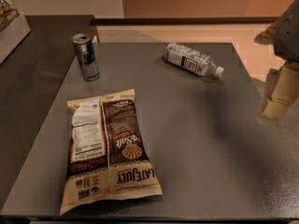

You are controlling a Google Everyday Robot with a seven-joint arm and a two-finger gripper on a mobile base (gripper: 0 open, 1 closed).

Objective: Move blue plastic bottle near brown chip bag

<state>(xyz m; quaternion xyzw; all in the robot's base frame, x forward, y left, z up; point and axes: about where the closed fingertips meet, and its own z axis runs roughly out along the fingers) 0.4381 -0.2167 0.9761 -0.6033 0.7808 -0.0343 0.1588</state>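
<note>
At far R, gripper (280, 93); btl (192, 59) lying apart.

Viewpoint: raised, above table (196, 139) near edge.
Facing: downward, toward table far edge.
Range: close; table fills most of view.
Gripper (279, 97): beyond table right edge.

Bottle (192, 59) sideways, bag (110, 148) flat, pincer (280, 91) far right.

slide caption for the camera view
Blue plastic bottle lies on its side at far right, brown chip bag flat at near left, gripper at right edge.
</note>
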